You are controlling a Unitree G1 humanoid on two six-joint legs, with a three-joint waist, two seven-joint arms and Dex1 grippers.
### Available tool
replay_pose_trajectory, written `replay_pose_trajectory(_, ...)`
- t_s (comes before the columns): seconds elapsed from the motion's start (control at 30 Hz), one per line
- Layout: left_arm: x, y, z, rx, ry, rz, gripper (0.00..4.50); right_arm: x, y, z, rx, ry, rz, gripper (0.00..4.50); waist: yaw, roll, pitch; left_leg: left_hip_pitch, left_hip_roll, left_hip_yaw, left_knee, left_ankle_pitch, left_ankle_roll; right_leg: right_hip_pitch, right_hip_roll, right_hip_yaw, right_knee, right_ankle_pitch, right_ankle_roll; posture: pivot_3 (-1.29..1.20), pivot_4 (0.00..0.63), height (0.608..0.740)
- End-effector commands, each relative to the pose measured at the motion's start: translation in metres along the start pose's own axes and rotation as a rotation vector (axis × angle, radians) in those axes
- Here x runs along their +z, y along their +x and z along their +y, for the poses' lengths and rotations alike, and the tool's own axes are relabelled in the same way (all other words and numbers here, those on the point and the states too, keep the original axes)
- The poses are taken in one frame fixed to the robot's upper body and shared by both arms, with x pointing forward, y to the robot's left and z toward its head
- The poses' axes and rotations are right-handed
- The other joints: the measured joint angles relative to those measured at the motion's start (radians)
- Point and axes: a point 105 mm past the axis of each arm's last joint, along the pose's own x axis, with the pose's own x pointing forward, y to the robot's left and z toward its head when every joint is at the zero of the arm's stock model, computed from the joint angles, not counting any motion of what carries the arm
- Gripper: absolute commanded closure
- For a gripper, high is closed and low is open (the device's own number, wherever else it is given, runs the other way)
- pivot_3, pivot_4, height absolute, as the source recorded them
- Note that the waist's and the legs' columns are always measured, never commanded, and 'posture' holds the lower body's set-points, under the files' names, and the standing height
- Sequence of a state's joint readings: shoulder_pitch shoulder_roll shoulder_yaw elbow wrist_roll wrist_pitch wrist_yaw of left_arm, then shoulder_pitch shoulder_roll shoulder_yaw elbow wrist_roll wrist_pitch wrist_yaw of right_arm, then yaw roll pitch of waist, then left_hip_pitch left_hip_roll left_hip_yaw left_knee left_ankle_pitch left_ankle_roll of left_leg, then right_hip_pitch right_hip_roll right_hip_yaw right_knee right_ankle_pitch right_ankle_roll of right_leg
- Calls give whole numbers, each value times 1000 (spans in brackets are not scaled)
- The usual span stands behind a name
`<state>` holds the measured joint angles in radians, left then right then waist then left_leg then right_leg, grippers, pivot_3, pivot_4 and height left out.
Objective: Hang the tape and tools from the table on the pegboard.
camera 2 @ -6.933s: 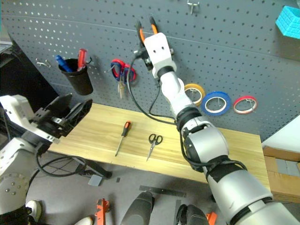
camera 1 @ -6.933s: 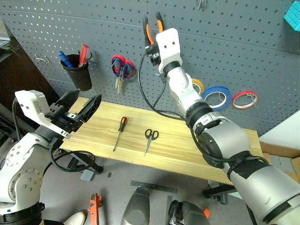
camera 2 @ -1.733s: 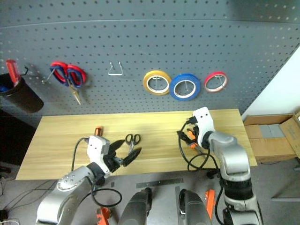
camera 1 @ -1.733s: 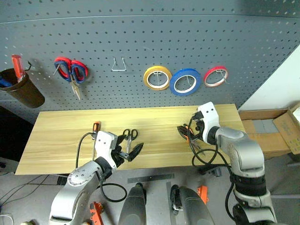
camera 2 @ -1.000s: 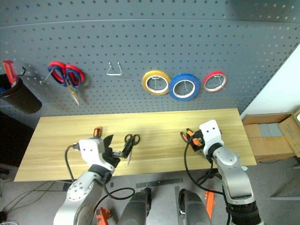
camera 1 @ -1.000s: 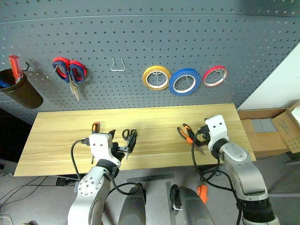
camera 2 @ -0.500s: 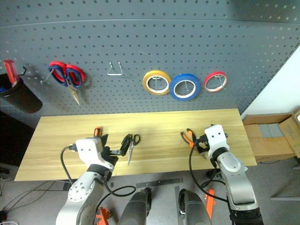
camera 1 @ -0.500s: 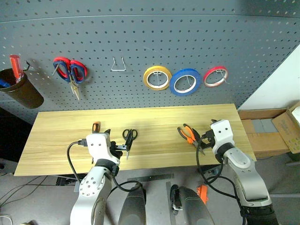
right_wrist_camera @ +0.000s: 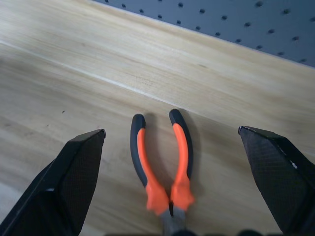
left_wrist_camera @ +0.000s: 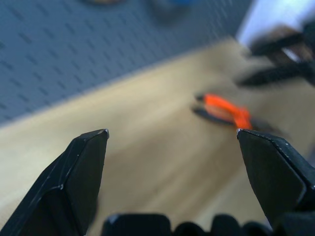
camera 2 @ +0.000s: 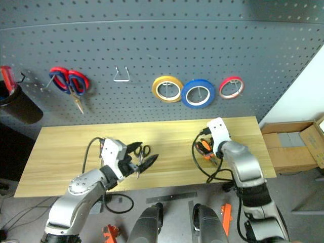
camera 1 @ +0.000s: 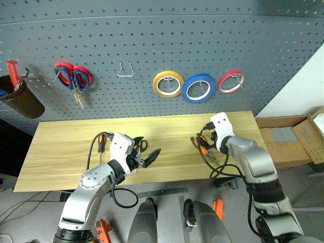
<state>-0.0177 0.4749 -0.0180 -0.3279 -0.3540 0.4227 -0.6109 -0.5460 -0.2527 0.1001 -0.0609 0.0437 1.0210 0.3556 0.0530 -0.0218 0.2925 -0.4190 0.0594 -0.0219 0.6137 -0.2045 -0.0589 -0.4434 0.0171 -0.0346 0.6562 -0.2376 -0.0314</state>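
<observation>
In the left eye view the blue tape [camera 1: 198,88] was seen hung on the pegboard [camera 1: 162,45] while the black-handled scissors [camera 1: 140,147] lay below it beside the spread-fingered left gripper [camera 1: 146,158], and in the right wrist view the orange-handled pliers [right_wrist_camera: 164,162] were framed between the wide-apart fingers of the right gripper [right_wrist_camera: 170,183], so picking up the pliers was judged the step in hand, with a descent and closing on the handles called for next.

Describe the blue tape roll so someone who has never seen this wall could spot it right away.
Look at the dark grey pegboard above the wooden table. Three tape rolls hang in a row on it, and the blue tape is the middle one. It is wider than the yellow roll and the thin red roll beside it.
</observation>
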Motion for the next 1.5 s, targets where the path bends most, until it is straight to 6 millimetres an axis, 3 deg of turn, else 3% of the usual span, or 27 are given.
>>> replay_pose_trajectory(0.03,-4,0,-18,-148,72,24,0,6,11,6,24,50,40,9,0,0,0,0,0,0,0,0,0,0,0,0,0,0,0,172,296,740)
replay_pose_trajectory(0.33,-10,1,-29,-229,133,39,0,4,25,12,73,62,128,9,1,1,0,0,1,0,0,0,0,0,0,0,1,0,0,190,300,740)
replay_pose_trajectory(1.27,-10,-3,-29,-233,143,35,0,-31,47,-2,53,-6,256,9,-1,1,1,1,2,1,0,0,0,-2,1,2,4,0,0,206,314,740)
replay_pose_trajectory(1.5,-9,-6,-29,-238,141,40,0,-30,58,0,54,-23,254,9,-3,1,1,2,2,2,0,0,0,-2,1,2,4,0,0,213,325,740)
